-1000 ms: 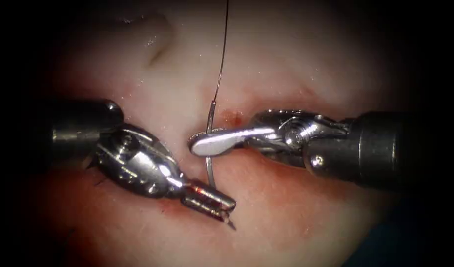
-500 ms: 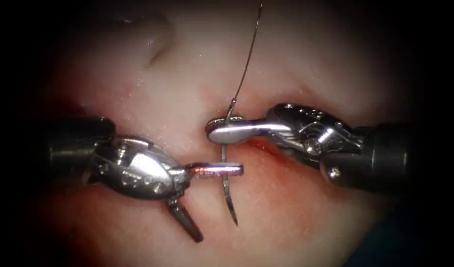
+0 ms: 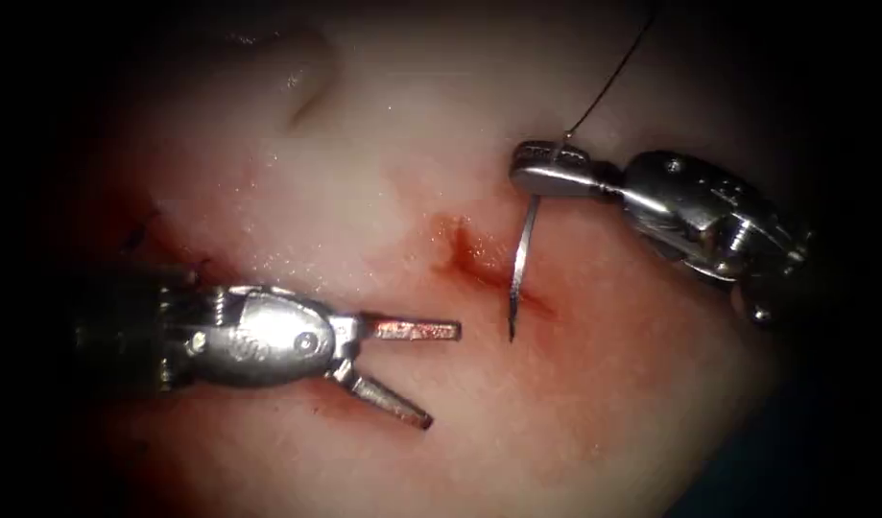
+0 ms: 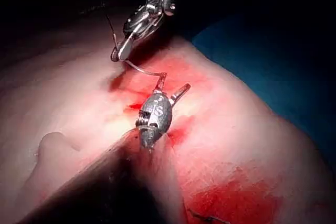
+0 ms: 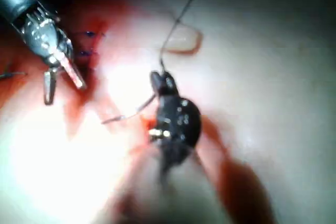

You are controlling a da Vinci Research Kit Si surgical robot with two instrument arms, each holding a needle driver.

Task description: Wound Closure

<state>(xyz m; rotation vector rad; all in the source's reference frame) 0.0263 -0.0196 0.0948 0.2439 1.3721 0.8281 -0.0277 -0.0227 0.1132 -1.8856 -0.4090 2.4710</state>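
Seen from the endoscope: right claw (image 3: 548,173) pressed together on the needle (image 3: 520,264), pinching it near its thread end. Hung below that claw with its curve running down and its point free, just above the tissue (image 3: 383,153) and beside the red cut (image 3: 479,259), on the cut's right end. Not lodged in the tissue. Trailed up and away from the top of the right claw: the thread (image 3: 608,82), dark and thin, slanting toward the upper edge.

Left claw (image 3: 407,369) spread wide and holding nothing, one finger level and the other angled downward, both well apart from the needle and to its left. Lay low over the tissue, with red fluid (image 3: 297,403) smeared beneath and around it. Dark stitch ends (image 3: 143,230) visible on the tissue beyond the left claw's shaft, along the cut's left stretch.

Seen from the left wrist: left claw (image 4: 172,86) splayed in a V over the red-stained tissue (image 4: 68,103), with the right claw (image 4: 119,52) just beyond it, gripping the needle (image 4: 142,70), which curved back toward the open fingers without touching them. Thread (image 4: 109,24) rose from the right claw.

Seen from the right wrist: right claw (image 5: 157,81) clamped on the needle (image 5: 128,114), thread (image 5: 181,9) leading away, and the left claw (image 5: 62,85) open, off to the needle's far side.
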